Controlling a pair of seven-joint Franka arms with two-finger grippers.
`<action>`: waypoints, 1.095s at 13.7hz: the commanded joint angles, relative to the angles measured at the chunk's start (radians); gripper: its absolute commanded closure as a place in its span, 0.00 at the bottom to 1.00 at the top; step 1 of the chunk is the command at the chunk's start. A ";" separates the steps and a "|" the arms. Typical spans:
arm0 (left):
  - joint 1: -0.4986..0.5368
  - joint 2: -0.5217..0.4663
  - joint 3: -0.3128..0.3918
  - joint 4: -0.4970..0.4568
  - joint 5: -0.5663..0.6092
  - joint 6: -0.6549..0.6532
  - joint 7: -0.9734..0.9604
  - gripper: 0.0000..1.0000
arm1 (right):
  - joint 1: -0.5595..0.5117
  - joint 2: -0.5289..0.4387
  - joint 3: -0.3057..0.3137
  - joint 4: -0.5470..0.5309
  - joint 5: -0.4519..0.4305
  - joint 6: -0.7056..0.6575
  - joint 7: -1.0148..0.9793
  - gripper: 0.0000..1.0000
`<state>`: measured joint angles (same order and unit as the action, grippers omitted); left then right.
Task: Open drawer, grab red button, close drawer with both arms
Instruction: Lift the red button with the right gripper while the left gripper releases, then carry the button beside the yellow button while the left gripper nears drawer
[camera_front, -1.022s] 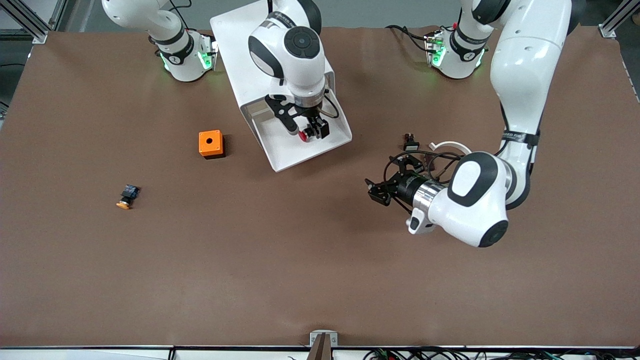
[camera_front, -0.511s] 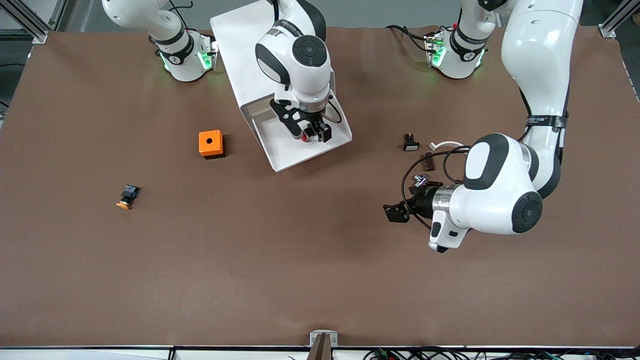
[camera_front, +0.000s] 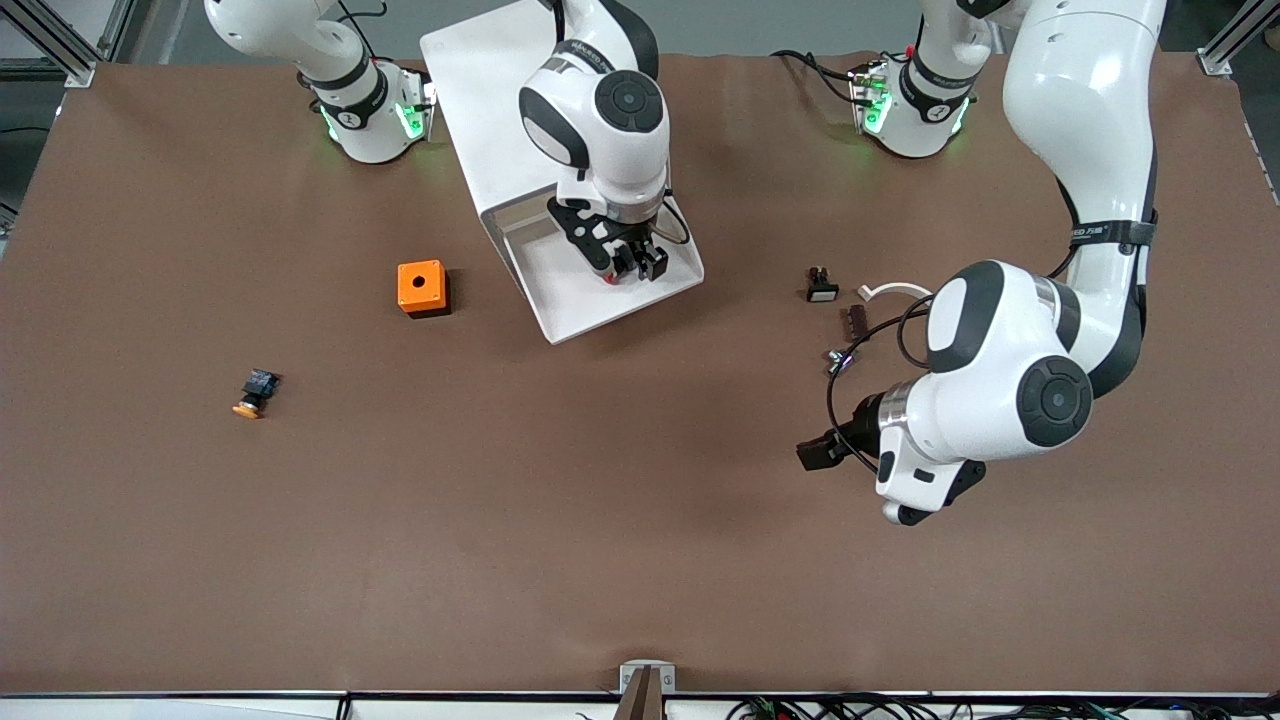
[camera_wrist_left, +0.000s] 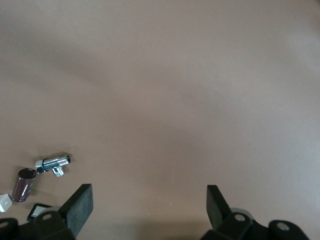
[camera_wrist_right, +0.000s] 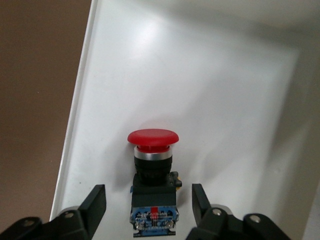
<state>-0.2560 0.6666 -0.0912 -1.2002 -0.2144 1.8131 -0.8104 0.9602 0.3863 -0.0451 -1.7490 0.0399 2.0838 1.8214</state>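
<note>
The button (camera_wrist_right: 152, 176) is lying in the open white drawer (camera_front: 575, 300), red cap pointing away from the right gripper (camera_wrist_right: 149, 202), whose fingers are spread wide on either side of its black-and-blue body without touching it. In the front view that gripper (camera_front: 628, 262) is hanging low inside the drawer tray, hiding the button.

The left gripper (camera_front: 815, 452) is hovering over bare table toward the left arm's end, fingers wide apart and holding nothing. Beside it a small chrome fitting (camera_wrist_left: 53, 164), a dark cylinder (camera_wrist_left: 23, 184) and a white-topped switch (camera_front: 821, 288) are lying loose.

An orange cube with a hole (camera_front: 421, 287) is sitting near the drawer, with an orange-capped button (camera_front: 254, 393) nearer the camera.
</note>
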 joint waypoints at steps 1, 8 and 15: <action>-0.028 -0.036 -0.004 -0.033 0.065 0.032 -0.143 0.00 | 0.020 0.023 -0.009 0.023 -0.011 0.004 0.026 1.00; -0.074 -0.030 -0.005 -0.045 0.129 0.110 -0.423 0.00 | -0.015 0.025 -0.016 0.095 -0.011 -0.024 0.009 1.00; -0.086 -0.018 -0.008 -0.059 0.184 0.121 -0.421 0.00 | -0.268 -0.018 -0.015 0.252 0.005 -0.312 -0.441 1.00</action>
<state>-0.3360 0.6577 -0.0979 -1.2433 -0.0606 1.9196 -1.2148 0.7703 0.3902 -0.0754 -1.4973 0.0395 1.8122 1.5207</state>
